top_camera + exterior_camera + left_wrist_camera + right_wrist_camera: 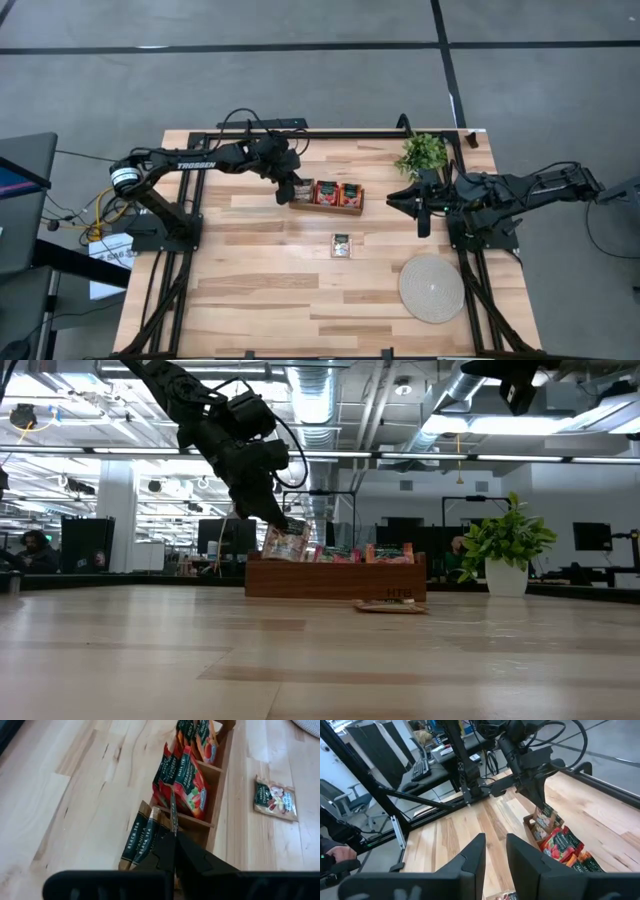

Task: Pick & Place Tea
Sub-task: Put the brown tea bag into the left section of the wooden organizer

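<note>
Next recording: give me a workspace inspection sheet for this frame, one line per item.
Surface: wooden table, bare planks around the items.
Job's things: tea sachets standing in a wooden box; one sachet flat on the table in front of it.
Clutter: woven mat, plant.
Claws: left claw shut on a sachet edge over the box's end compartment; right claw parked beside the plant, fingers apart, empty.
Cables: bundle at left arm base.
Surroundings: office desks, monitors, a seated person behind.
</note>
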